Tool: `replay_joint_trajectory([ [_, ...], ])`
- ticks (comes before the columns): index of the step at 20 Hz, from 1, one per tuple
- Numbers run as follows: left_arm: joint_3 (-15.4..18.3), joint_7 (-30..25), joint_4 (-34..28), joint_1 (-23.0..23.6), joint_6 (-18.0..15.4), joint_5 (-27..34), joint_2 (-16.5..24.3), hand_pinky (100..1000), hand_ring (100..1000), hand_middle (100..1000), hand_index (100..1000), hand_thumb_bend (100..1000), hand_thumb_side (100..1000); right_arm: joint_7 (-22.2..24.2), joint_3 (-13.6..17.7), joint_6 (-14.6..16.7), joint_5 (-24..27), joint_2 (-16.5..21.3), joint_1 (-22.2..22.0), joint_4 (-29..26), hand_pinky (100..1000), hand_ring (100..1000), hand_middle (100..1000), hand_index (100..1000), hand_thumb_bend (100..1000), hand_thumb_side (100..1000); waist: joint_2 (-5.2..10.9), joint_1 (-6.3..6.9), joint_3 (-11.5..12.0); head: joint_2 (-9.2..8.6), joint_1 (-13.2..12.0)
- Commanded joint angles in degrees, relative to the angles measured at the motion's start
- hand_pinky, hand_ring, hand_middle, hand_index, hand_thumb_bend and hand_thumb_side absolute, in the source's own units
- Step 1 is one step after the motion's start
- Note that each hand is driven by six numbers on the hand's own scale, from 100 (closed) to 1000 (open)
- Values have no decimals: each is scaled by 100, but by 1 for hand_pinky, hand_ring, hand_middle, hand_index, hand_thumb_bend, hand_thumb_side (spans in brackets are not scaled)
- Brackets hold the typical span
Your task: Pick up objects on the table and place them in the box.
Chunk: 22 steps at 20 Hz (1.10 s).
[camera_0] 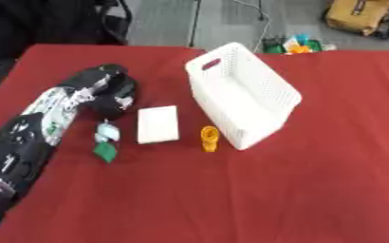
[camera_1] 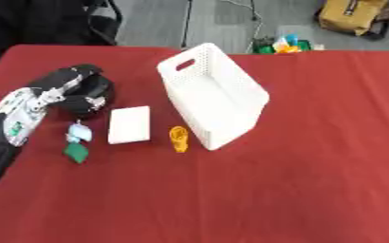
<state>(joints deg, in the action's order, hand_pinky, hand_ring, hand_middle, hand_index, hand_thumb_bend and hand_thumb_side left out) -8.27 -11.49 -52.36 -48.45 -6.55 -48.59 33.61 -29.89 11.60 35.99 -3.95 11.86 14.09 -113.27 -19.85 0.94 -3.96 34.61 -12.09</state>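
So here's where we're at: our left hand (camera_0: 111,92) is out over the red surface (camera_0: 297,190), around 10 o'clock from the middle of the view, with the arm coming in from the lower left. The fingers look curled downward, just behind a small pale blue and green thing (camera_0: 106,142) lying at about 8 o'clock. Honestly we can't tell if the fingertips are touching its far end or just hanging behind it, since the hand is a dark lump from this angle. Our right hand isn't in the picture at all.

Just to the right of that little thing lies a flat white pad (camera_0: 158,124), and further on a small orange piece (camera_0: 209,138) sits right at the near corner of the white basket (camera_0: 268,107). The basket is up around 1 o'clock, tipped or seen at a slant, and it looks empty from here.

What could go wrong, as we see it:
- The blue-green thing is small and probably light, so curled fingers could knock it sideways instead of catching it, maybe onto the white pad.
- If it does lift, the carry to the basket passes over the pad and the orange piece, and a low swing could drag either one along.
- The basket looks light too, so a bump on its near wall may shove it away.
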Motion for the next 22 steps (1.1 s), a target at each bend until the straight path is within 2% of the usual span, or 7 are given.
replay_joint_trajectory([
  [1,-53,21,81,43,12,-33,2,100,754,830,800,100,539,-91,16,55,29,65,33,-132,606,565,520,577,100,933,74,-35,0,-55,-9],
  [2,-46,69,69,33,32,-31,5,100,754,830,800,100,539,-94,15,53,29,65,32,-132,606,565,520,577,100,933,77,-33,1,-51,-11],
  [3,-47,110,61,25,48,-29,6,100,689,760,770,100,472,-97,14,52,29,65,31,-132,606,565,518,577,100,931,80,-31,3,-50,-12],
  [5,-53,183,41,3,68,-30,13,100,645,696,736,100,410,-107,12,48,36,69,31,-132,607,565,517,576,100,932,87,-25,4,-50,-11],
  [10,-68,416,13,-28,138,-132,26,100,528,548,639,100,306,-111,10,45,45,73,30,-132,607,564,516,575,100,930,93,-12,2,-60,-11],
  [16,-70,715,-7,-66,252,-233,22,100,448,499,608,100,217,-104,9,30,51,71,29,-132,608,565,515,573,100,930,91,9,-3,-67,-5],
  [22,-85,773,-41,-136,342,-268,55,100,426,469,557,100,245,-93,6,3,60,80,20,-132,609,565,515,575,100,923,116,39,10,-35,-1],
])
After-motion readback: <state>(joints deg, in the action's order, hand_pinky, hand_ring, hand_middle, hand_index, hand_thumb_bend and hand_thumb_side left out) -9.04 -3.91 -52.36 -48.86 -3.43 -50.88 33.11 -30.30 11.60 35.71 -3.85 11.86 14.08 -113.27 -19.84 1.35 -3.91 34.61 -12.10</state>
